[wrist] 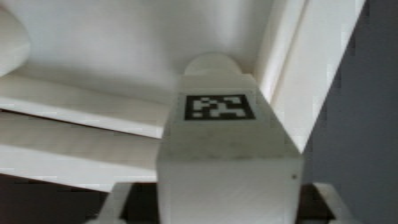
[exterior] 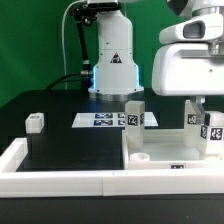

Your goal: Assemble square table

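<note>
We find the black table [exterior: 70,150] bare toward the exterior view's left, lone leg [exterior: 35,122] near that edge, upright leg [exterior: 135,115] blocking the square top's [exterior: 170,145] far corner.

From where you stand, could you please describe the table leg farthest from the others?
Follow the black work surface to the exterior view's far left. There a short white leg sits alone by the rim bar; the other legs stand around the white table top at that view's right.
</note>
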Tool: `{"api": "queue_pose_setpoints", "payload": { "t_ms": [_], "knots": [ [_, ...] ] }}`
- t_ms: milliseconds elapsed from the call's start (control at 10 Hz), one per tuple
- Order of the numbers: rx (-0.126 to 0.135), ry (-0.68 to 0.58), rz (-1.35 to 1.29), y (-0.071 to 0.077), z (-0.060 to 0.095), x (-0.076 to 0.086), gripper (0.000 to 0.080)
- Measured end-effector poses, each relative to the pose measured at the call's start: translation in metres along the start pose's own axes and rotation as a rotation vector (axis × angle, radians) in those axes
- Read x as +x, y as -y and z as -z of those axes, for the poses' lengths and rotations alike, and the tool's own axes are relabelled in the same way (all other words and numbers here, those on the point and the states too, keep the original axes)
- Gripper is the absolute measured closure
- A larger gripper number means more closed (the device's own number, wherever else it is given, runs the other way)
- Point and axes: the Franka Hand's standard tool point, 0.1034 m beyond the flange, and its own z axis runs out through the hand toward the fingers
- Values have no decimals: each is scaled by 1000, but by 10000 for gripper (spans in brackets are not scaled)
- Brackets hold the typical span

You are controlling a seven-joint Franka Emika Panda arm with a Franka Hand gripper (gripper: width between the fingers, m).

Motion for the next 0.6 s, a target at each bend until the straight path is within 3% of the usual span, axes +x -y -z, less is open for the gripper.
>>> {"api": "queue_pose_setpoints", "payload": {
  "t_ms": [300,600],
  "knots": [
    [4,1,-272,-1,-1,-1,509],
    [27,5,-569,-7,-2,-1,508]
  ]
}}
